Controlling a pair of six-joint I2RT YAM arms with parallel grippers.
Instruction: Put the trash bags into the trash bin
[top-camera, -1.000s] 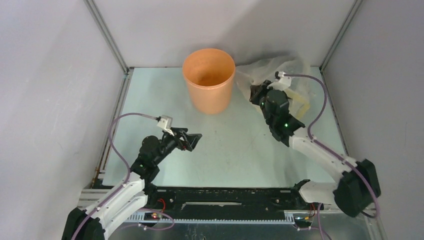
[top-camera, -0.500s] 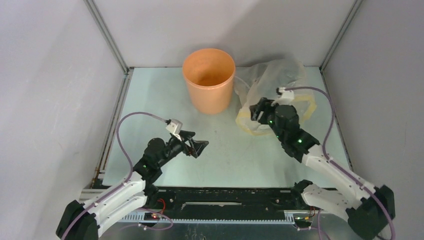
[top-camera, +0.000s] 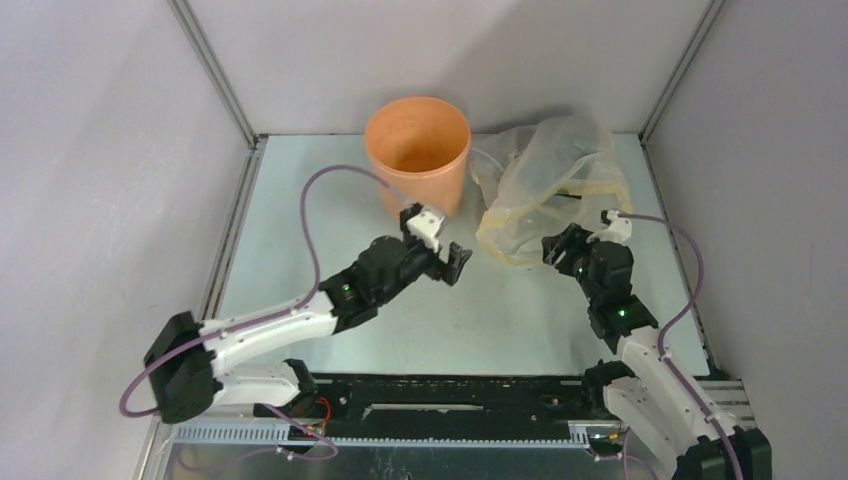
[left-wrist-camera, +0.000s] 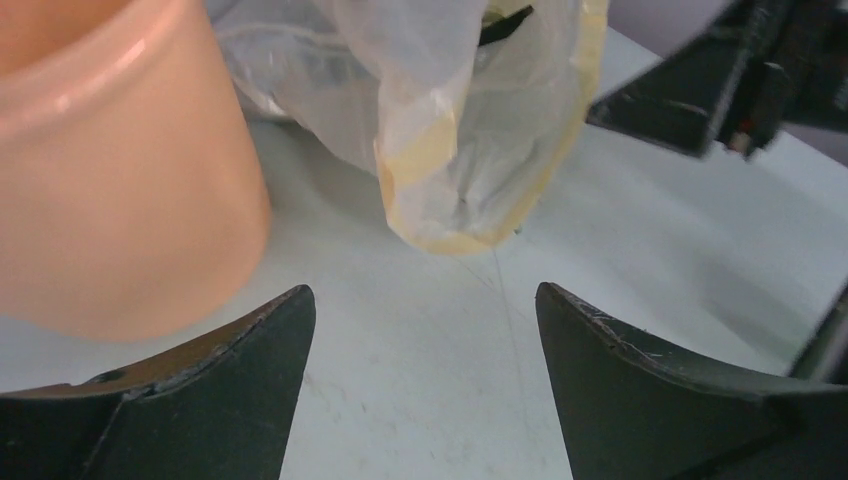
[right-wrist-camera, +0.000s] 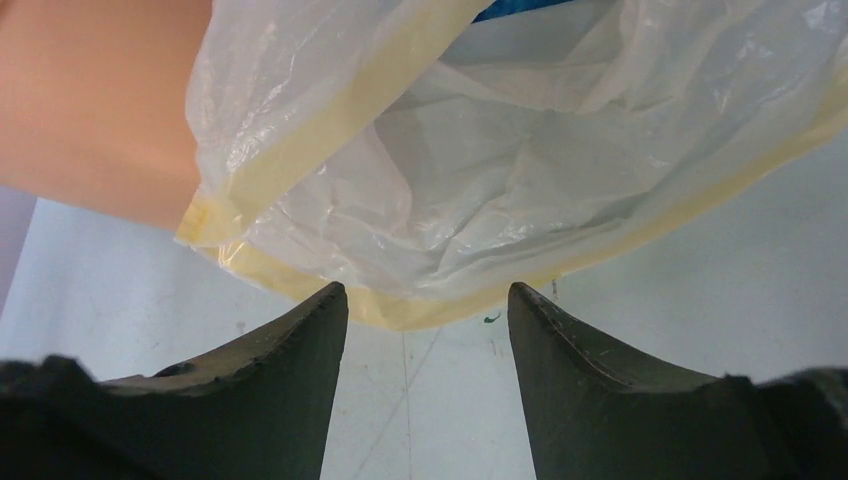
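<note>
Left gripper (top-camera: 452, 263) (jaws apart) near upright trash bin (top-camera: 417, 160), mouth upward

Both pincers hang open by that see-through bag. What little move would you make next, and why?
Probably ease the left pincer forward and close it on the yellow hem of the translucent bag. It is open and aimed at that hem, which lies just beyond its tips. The right pincer is open too, but is backing off. A dark sliver shows inside the bag, perhaps the trash bag.
</note>
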